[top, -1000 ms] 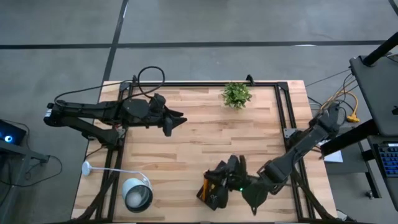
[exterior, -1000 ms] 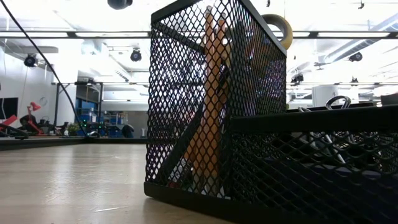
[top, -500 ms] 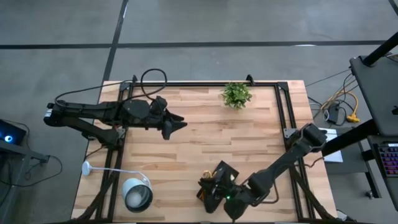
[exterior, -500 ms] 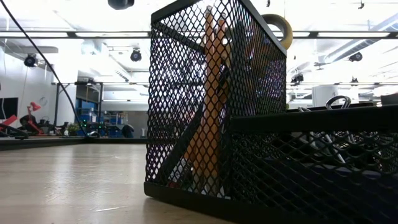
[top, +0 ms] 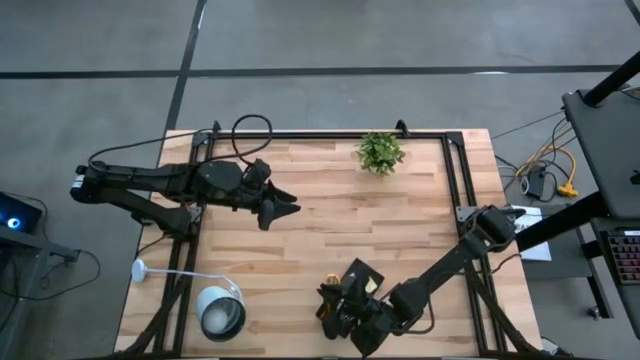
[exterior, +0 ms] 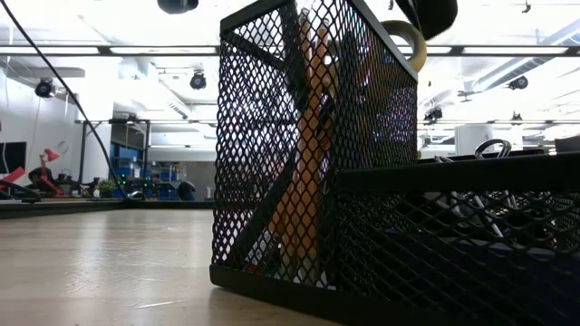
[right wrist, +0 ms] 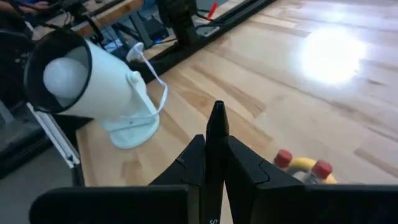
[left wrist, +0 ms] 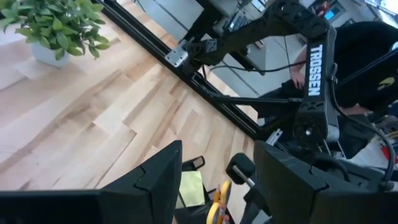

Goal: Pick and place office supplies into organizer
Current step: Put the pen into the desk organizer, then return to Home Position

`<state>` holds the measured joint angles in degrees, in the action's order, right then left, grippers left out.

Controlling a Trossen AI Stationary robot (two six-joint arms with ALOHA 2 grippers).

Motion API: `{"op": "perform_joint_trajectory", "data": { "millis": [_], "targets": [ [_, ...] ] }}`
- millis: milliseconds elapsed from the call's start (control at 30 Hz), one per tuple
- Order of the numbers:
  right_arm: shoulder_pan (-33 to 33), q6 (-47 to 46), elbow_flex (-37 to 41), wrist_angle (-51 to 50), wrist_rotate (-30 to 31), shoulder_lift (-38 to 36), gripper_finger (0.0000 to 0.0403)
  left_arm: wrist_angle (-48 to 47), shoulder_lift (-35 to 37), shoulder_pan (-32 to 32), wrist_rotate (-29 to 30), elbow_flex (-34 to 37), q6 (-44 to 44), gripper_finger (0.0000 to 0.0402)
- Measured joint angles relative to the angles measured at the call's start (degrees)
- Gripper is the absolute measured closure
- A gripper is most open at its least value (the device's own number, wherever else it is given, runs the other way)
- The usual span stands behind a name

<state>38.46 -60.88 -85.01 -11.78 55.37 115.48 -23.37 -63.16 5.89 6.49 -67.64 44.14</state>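
Note:
The black mesh organizer (top: pixel 345 300) stands near the table's near edge; in the low view its tall compartment (exterior: pixel 308 181) holds orange pencils (exterior: pixel 308 136). My right gripper (top: pixel 350 322) hangs over it, shut on a thin black pen (right wrist: pixel 216 121). Yellow scissor handles (right wrist: pixel 303 167) show just beside the fingers. My left gripper (top: pixel 290 205) waits open above the table's far left part, nothing between its fingers (left wrist: pixel 217 162). From there I see a yellow sticky-note pad (left wrist: pixel 191 186) inside the organizer. My right gripper pinches the black pen between its two fingers (right wrist: pixel 194 155). One end of the pen (right wrist: pixel 217 109) sticks out past the fingertips. The rest shows between the fingers. The gripper slants down from the table's right, over the organizer.
A round white lamp (top: pixel 220 312) stands at the near left corner, just ahead of my right gripper (right wrist: pixel 81 81). A small green potted plant (top: pixel 380 152) sits at the far edge. Bare wood lies between the two arms.
My right gripper has come down and toward the table's near left, over the organizer, staying shut on the pen. In the low view a dark shaft now shows in the top of the tall compartment. My left gripper has turned slightly toward the near edge.

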Motion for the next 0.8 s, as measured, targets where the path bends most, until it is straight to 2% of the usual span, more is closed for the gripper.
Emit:
{"op": "perform_joint_trajectory", "data": {
  "millis": [133, 333, 567, 800],
  "targets": [
    [0.0, 1.9, 0.3, -0.3, -0.1, 0.3, 0.0378, 0.0, 0.0, 0.0, -0.4, 0.3, 0.1, 0.0218],
    [0.1, 4.0, 0.8, -0.2, -4.2, 0.3, 0.0376, 0.1, 0.0, 0.0, -0.5, 0.3, 0.4, 0.0218],
    [0.3, 4.1, 0.9, -0.2, -4.7, 0.3, 0.0337, 0.3, -0.1, 0.0, -0.5, 0.4, 0.4, 0.0218],
    [0.6, 4.3, 0.3, 0.4, -4.5, 0.3, 0.0318, 0.1, -0.5, 0.0, -0.5, 0.5, 0.4, 0.0218]
  ]
}}
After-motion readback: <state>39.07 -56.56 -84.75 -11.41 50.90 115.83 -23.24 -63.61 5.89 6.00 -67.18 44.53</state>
